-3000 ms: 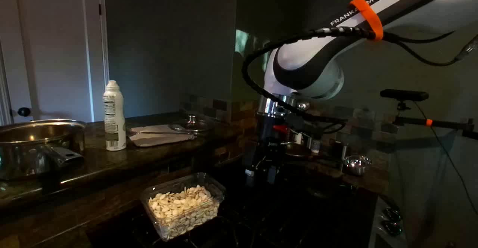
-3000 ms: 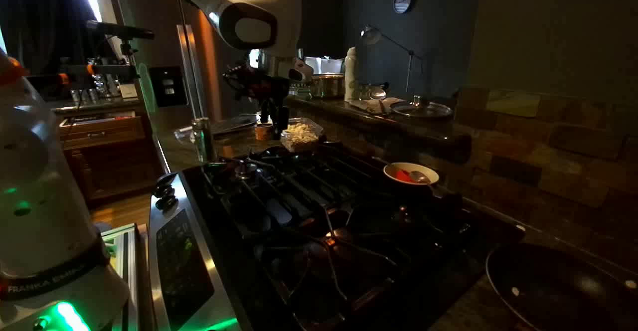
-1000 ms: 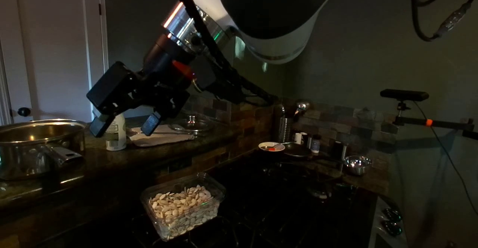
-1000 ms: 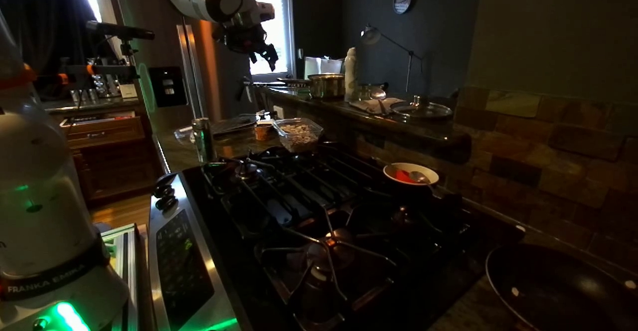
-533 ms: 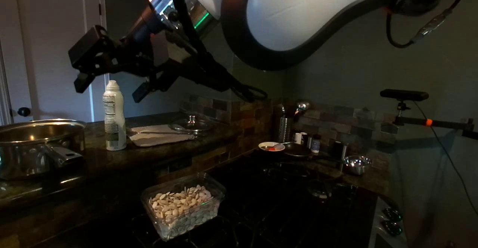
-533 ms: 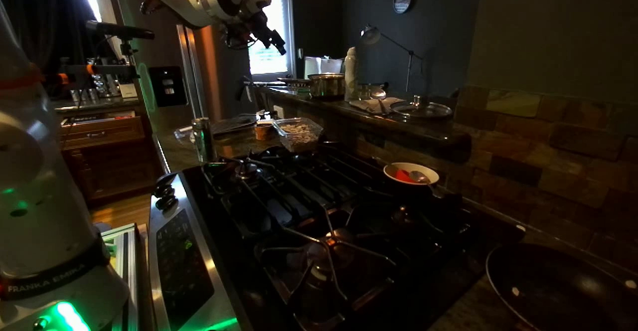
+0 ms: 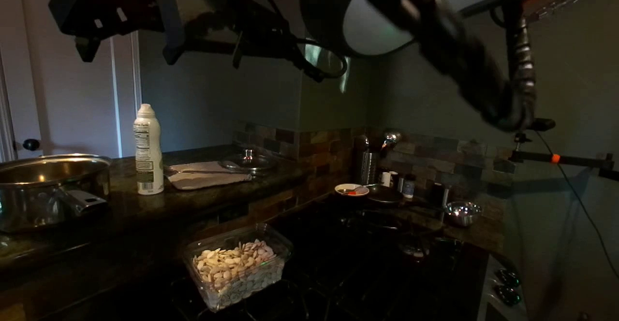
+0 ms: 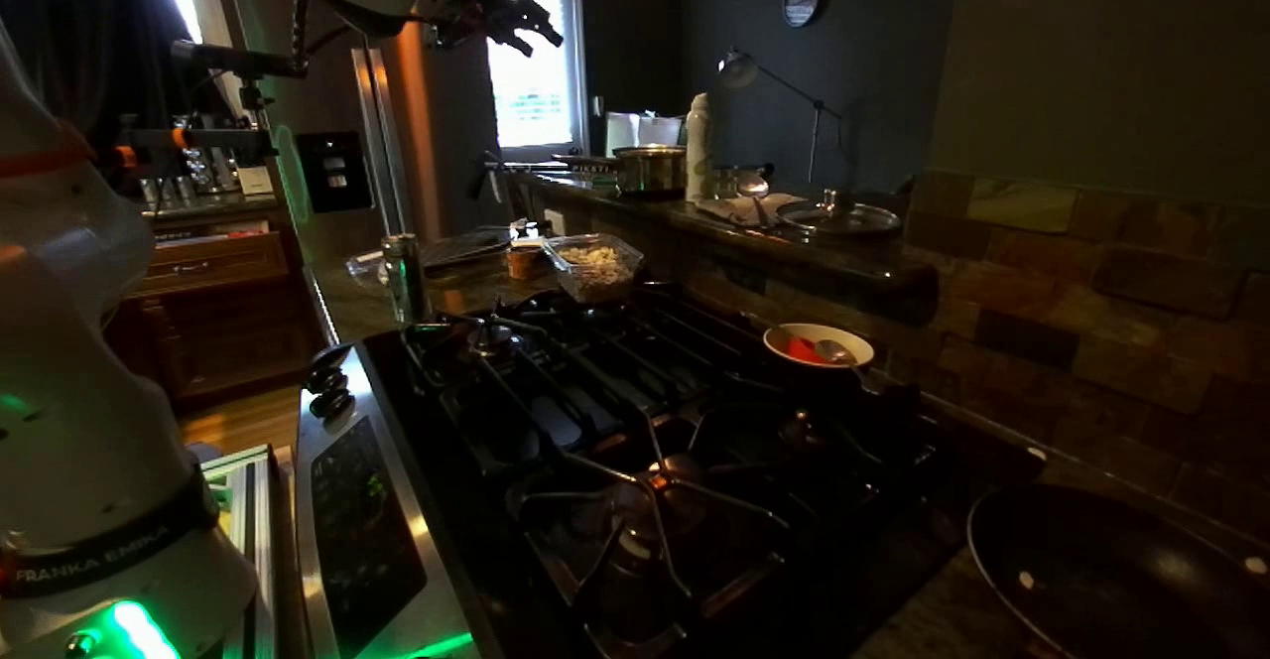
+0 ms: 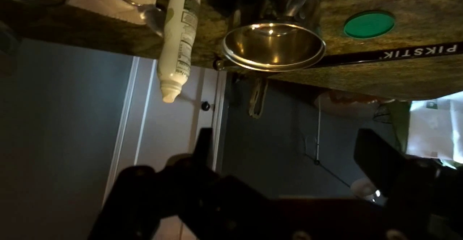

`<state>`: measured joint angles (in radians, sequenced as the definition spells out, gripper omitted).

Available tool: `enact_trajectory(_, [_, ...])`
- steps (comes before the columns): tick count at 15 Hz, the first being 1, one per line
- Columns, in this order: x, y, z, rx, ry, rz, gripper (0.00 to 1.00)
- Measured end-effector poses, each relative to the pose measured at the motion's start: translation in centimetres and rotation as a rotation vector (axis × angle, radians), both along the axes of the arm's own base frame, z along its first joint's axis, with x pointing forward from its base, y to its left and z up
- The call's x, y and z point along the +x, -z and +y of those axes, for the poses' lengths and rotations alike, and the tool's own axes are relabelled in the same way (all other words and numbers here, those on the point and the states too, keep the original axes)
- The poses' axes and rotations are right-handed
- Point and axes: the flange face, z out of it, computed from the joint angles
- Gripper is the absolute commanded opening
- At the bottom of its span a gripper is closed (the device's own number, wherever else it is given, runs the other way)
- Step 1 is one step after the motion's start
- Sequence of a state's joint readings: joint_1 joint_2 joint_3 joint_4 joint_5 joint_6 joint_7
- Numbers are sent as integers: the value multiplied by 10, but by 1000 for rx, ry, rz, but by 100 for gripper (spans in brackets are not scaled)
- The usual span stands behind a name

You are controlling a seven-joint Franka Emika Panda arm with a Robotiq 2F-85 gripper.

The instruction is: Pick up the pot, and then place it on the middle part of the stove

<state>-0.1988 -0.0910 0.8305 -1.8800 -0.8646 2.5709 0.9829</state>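
The shiny steel pot (image 7: 38, 210) stands upright on the raised stone counter, its long handle pointing toward the stove side. It also shows on that counter in an exterior view (image 8: 650, 173). In the upside-down wrist view the pot (image 9: 273, 50) is at the top, its open rim and empty inside visible. My gripper (image 7: 130, 55) is high above the counter, up and to the right of the pot; it also shows in front of the window (image 8: 539, 42). Its fingers (image 9: 284, 135) are wide apart with nothing between them. The black stove (image 8: 595, 411) has metal grates; it is very dark in an exterior view (image 7: 358, 272).
A white spray bottle (image 7: 149, 152) stands right beside the pot. A cloth with a spoon (image 7: 208, 175) and a glass lid (image 7: 247, 161) lie farther along. A clear box of pale food (image 7: 237, 268) is at the stove's end. A bowl (image 8: 819, 346) sits at the stove's back.
My gripper has moved from low over the stove up and toward the pot's side, rising and tilting to point more forward. The pot and other objects have not moved.
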Motion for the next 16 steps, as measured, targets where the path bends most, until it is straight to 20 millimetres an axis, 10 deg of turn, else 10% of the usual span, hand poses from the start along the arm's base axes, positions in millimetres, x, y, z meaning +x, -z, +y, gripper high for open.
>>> enact_trajectory(9, [3,-2,7,-96,48,-51,100])
enact_trajectory(16, [69,33,56,-393,-108,-29,100])
